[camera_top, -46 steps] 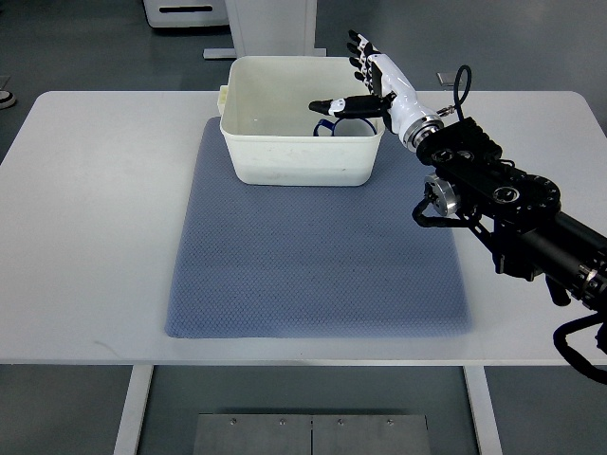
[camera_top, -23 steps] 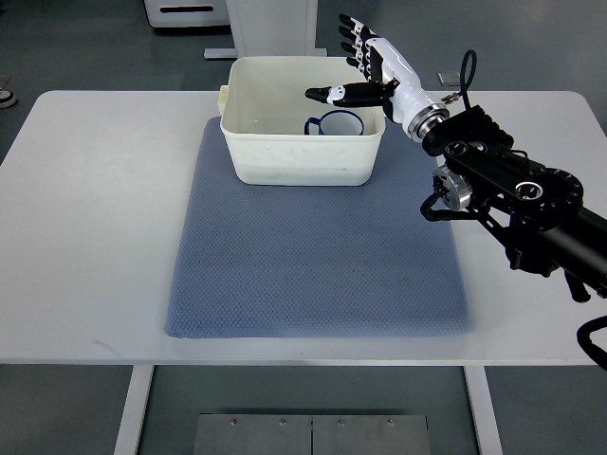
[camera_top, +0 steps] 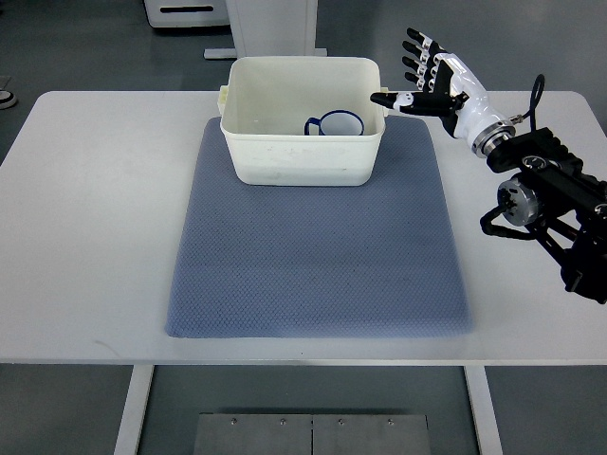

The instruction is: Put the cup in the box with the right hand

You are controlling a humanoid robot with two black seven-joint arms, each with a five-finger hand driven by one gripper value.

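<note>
The cup (camera_top: pixel 337 124) sits upright inside the box (camera_top: pixel 302 152), against the box's right-hand part toward its near wall, with its blue-rimmed mouth facing up and its blue handle pointing toward the box's left. The box is a cream, open-topped plastic tub resting on the far end of a blue-grey mat (camera_top: pixel 318 251). That mat lies flat on the white surface (camera_top: pixel 95 227), reaching from the box toward the robot's side.

The right robot hand (camera_top: pixel 432 81) is outside the box, just beyond its right rim and above the surface. Its fingers (camera_top: pixel 417 52) are spread and extended, holding nothing. The thumb points toward the box's right corner without touching it, as far as can be seen. The hand's white palm joins a black forearm (camera_top: pixel 545 190) that runs away from the box to the picture's right edge, crossing above the surface to the right of the mat.

Beyond the box, off the far edge of the surface, the base of a white piece of equipment (camera_top: pixel 270 28) stands on the grey floor.
</note>
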